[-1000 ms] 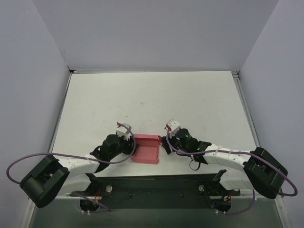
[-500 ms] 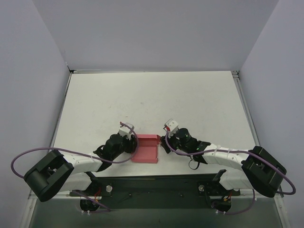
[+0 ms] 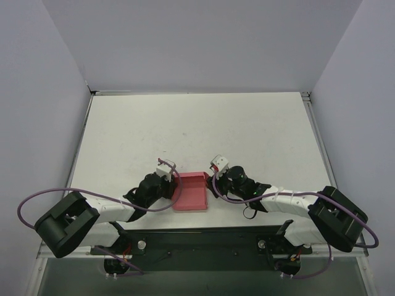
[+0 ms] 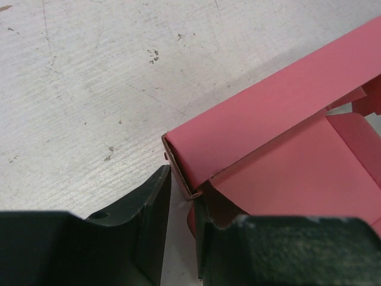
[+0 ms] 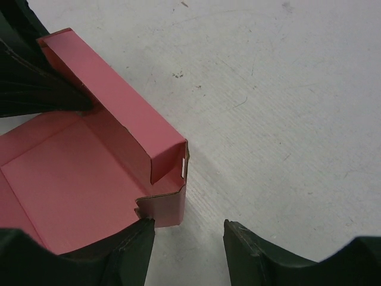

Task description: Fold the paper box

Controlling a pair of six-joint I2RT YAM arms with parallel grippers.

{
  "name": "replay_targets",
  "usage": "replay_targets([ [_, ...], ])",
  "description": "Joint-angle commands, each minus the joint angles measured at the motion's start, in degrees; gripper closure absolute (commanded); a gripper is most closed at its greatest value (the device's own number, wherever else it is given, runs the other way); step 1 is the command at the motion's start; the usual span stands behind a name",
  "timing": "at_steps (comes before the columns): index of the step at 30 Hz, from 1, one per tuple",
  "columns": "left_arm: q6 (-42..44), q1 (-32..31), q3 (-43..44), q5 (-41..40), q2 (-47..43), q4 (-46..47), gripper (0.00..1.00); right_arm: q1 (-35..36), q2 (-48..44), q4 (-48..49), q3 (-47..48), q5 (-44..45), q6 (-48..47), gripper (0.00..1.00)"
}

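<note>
the small pink-red thin-card paper box [image 3: 190,192] lies on the white table [image 3: 203,129] near its front edge, between both grippers. judge it light, springy and easily creased, so take its walls close to a fold line, never mid-panel. your left gripper [image 4: 181,229] straddles the end of one raised wall, jaws narrow; whether they pinch it, i cannot tell. your right gripper [image 5: 187,253] stands open beside a box corner, holding nothing. room to move lies farther out; the arm bases crowd the near side.

Bright, diffuse overhead light evenly washes the matt white table [image 3: 197,123]; the pink-red paper box [image 5: 71,185] throws only a faint, soft-edged shadow. Wrist views are crisp mid-frame, dim and blurred along the bottom.
</note>
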Motion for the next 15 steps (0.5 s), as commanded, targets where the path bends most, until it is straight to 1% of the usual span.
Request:
replay_targets([
  [1, 1.05, -0.44, 2.60, 0.32, 0.71, 3.60, 0.70, -0.43, 0.74, 6.32, -0.18, -2.76, -3.00, 0.50],
  [3, 1.23, -0.44, 2.69, 0.32, 0.88, 3.77, 0.74, -0.87, 1.17, 6.59, 0.17, -3.29, -3.88, 0.52],
  [4, 1.32, -0.44, 2.77, 0.32, 1.14, 3.77, 0.75, -0.96, 1.35, 6.59, 0.52, -3.38, -4.14, 0.53],
  [7, 1.40, -0.44, 3.12, 0.49, 1.67, 3.51, 0.77, -1.14, 1.53, 6.06, 1.14, -3.81, -4.50, 0.55],
  [15, 1.49, -0.44, 2.95, 1.28, 2.11, 4.12, 0.78, -1.23, 0.56, 6.06, 1.05, -6.19, -3.62, 0.62],
])
